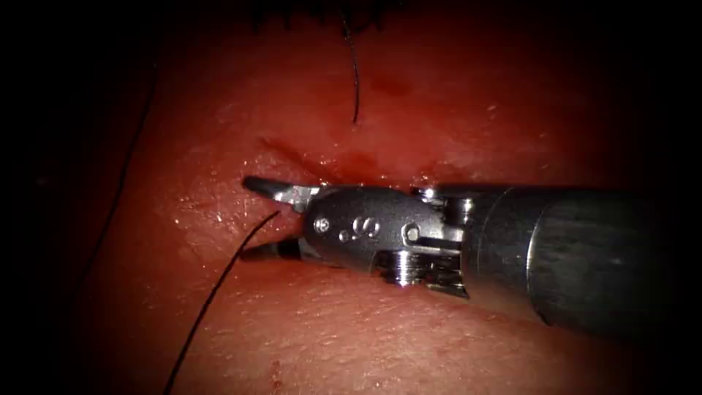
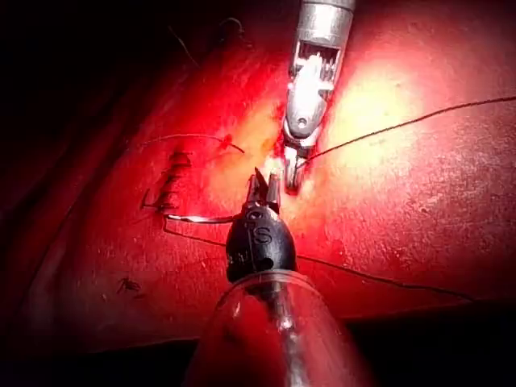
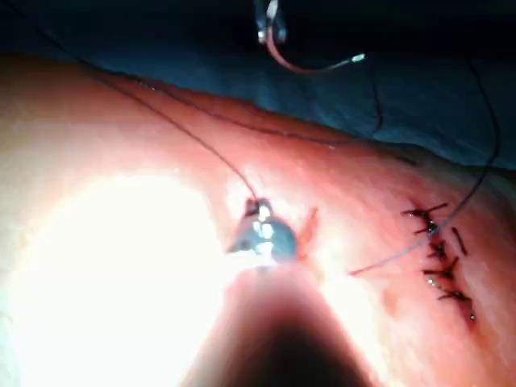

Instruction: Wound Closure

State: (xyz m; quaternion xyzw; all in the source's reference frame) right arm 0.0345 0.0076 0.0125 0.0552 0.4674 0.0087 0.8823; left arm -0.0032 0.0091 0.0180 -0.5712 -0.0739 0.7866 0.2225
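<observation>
The right tool point(image 1: 254, 219) is seen entering the endoscope view from the right, its shaft lying level and its tip pointing left, just below the cut point(image 1: 329, 164) in the tissue point(image 1: 409, 329). Its jaws are spread wide, one above the other, and nothing is pinched by them. A thread point(image 1: 219, 285) is seen running from the gap between the jaws down and to the left across the tissue. A second strand point(image 1: 355, 80) hangs down from above and ends just short of the cut. In the left wrist view the left tool point(image 2: 266, 181) is seen close to the right tool's tip, the two nearly facing each other. The needle point(image 2: 205, 218) is pinched by the left tool's jaws near one end; which end cannot be told. Its long axis lies crosswise to that tool, and its free end points away towards a row of stitches point(image 2: 165, 189). In the right wrist view the needle is seen as an arc held up off the tissue and not in it, with its bright free end pointing away from the jaws.
</observation>
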